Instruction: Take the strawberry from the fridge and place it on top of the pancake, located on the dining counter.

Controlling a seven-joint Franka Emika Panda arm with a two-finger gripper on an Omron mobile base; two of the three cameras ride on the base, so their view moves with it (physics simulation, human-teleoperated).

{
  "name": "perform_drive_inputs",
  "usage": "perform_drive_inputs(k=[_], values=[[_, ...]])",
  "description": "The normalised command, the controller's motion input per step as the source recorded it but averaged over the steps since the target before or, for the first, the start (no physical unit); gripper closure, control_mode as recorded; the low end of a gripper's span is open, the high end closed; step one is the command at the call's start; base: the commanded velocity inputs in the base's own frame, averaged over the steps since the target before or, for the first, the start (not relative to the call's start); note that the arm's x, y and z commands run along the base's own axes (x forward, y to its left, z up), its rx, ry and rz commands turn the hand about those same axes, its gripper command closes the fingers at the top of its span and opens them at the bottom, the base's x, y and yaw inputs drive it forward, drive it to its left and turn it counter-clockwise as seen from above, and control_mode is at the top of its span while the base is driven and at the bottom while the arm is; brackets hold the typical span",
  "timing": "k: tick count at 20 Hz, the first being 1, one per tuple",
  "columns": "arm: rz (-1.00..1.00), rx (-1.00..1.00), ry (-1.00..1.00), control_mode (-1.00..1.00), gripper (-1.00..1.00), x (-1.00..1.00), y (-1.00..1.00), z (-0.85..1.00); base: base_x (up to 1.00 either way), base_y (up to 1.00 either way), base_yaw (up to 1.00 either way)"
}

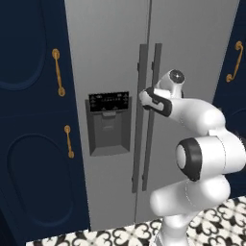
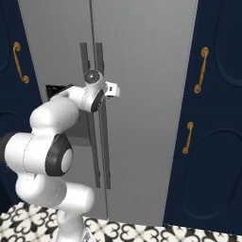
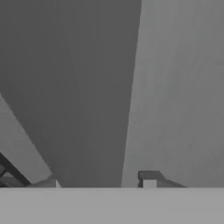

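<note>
Against the wall ahead stands the fridge (image 1: 192, 43), both doors shut, so the strawberry is presumably somewhere behind them; nothing of it can be seen yet. Going left to right in the left base view: a navy cabinet (image 1: 29, 144) with two gold handles (image 1: 58, 72), then the fridge's left door with its black control panel (image 1: 109, 102) above a recessed dispenser (image 1: 109, 132), then the two long dark door handles (image 1: 142, 120) side by side at the seam, then the right door, and another navy cabinet at the far edge.

The gripper (image 2: 112, 89) is up at the door handles, about level with the control panel. From the right base view its tip sits just to the right of the handle pair, close against the right door. The jaws are wide open: the wrist hides them in the base views, but the hand view shows both fingertips, set wide apart.

As to handling, my guess is that the door is heavy and stiff, with a seal that resists at first. The handle is a rigid bar, smooth and possibly slippery, best gripped squarely around its middle. The strawberry itself should be light, soft and easily bruised, so a gentle pinch across its widest part would suit.

The control panel bears small pale markings, too fine to read. No brand shows anywhere.
</note>
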Motion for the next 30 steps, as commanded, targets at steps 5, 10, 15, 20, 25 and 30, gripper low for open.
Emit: perform_drive_inputs(k=[5,10,15,20,25,30], values=[[-0.02,0.00,-0.39,-1.00,1.00,0.06,-0.04,-0.46,0.00,0.00,0.00],[0.04,0.03,0.00,-1.00,1.00,-0.66,-0.58,0.00,0.00,0.00,0.00],[0.00,0.02,0.04,-1.00,1.00,-1.00,-0.72,0.05,0.00,0.00,0.00],[0.00,0.02,0.19,-1.00,1.00,-0.84,-0.95,0.17,0.00,0.00,0.00],[0.01,0.00,0.27,-1.00,1.00,-0.58,-0.96,0.12,0.00,0.00,0.00],[0.00,0.09,0.01,-1.00,1.00,-0.76,-0.98,0.00,0.00,0.00,0.00]])
